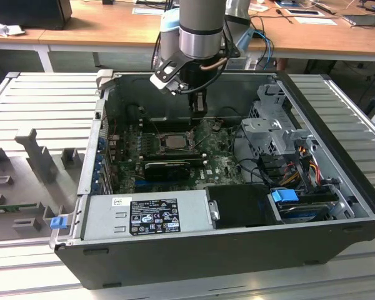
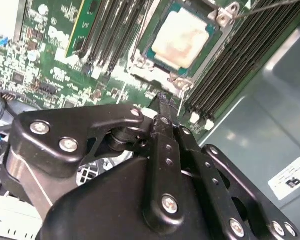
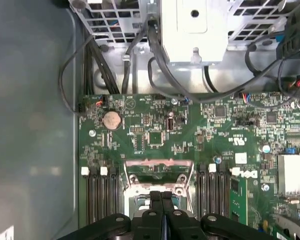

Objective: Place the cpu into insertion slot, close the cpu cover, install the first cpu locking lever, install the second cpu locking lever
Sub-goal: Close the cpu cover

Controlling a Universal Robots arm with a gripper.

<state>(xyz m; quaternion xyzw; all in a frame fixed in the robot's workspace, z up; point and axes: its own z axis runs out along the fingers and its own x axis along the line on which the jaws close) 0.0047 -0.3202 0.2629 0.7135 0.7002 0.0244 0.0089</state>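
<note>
Arm: the arm [image 1: 201, 31] comes down from above, near vertical, into the open computer case [image 1: 194, 256], with its wrist just over the case's far wall.

End effector: the end effector [image 1: 199, 107] points straight down at the green motherboard [image 3: 215, 135]. It hangs above the board, at the edge of the insertion slot that lies toward the exterior view's right.

Fingers: the two black fingers [image 3: 155, 207] are pressed flat together with only a thin seam between them. Nothing can be seen held in them. In the second wrist view the joined tip [image 2: 164, 101] sits just off a corner of the slot's rim.

Cpu: the cpu [image 2: 182, 40] lies flat inside the insertion slot [image 2: 142, 64], pale silvery top up. Its edges are square to the rim. In the exterior view it is the pale square [image 1: 173, 141] near the middle of the board.

Slot surroundings: long black memory slots [image 2: 230, 65] run along both sides of the socket. A round coin cell [image 3: 111, 120] sits on the board, apart from the slot.

Case: it lies on its side on the ribbed metal bench [image 1: 44, 100]. The grey power supply [image 1: 144, 215] runs along the near wall, and the drive cage [image 1: 272, 125] stands toward the exterior view's right.
</note>
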